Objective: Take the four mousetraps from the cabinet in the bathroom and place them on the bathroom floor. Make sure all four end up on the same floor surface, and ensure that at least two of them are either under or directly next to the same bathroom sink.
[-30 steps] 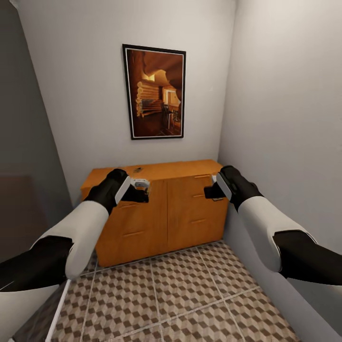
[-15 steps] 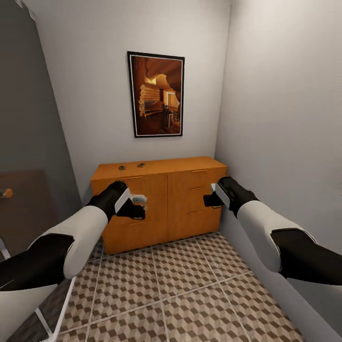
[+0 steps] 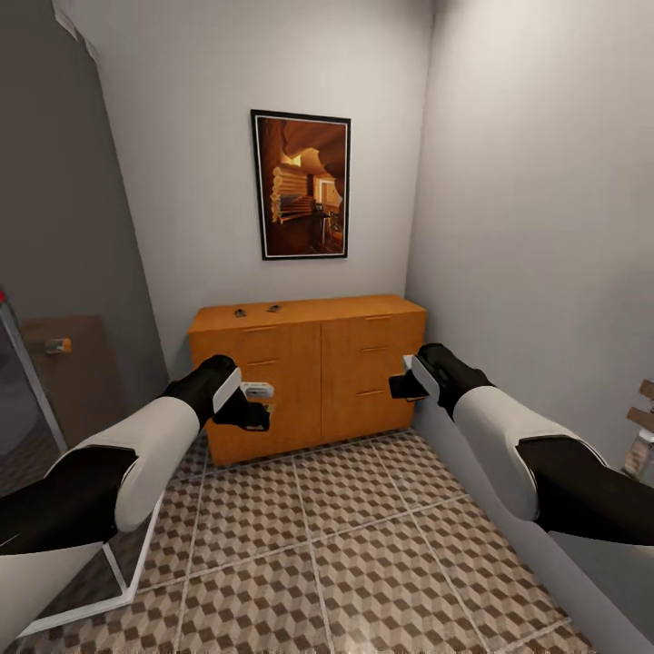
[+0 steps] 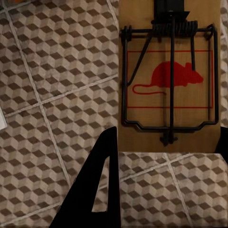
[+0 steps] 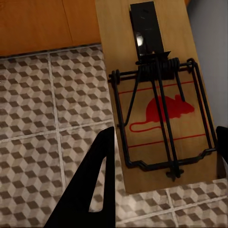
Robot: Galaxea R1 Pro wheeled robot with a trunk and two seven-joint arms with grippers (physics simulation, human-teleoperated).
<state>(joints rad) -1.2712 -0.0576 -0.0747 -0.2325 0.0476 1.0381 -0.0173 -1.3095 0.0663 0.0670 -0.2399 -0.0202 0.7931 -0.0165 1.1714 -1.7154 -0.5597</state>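
The orange-brown cabinet stands against the far wall. Two small dark mousetraps lie on its top, towards its left end. My left gripper hangs in front of the cabinet's left half. In the left wrist view it is shut on a wooden mousetrap with a red mouse print. My right gripper is level with the cabinet's right edge, and in the right wrist view it is shut on another mousetrap. The cube-patterned bathroom floor lies below both. The bathroom sink is out of view.
A framed picture hangs above the cabinet. The grey right wall runs close beside my right arm. At left are a dark panel, a brown board and a glass pane's edge. Open floor stretches towards me.
The camera has pulled back from the cabinet, so it looks smaller and farther. The second of the two traps on its top has come into sight. Both grippers keep their mousetraps.
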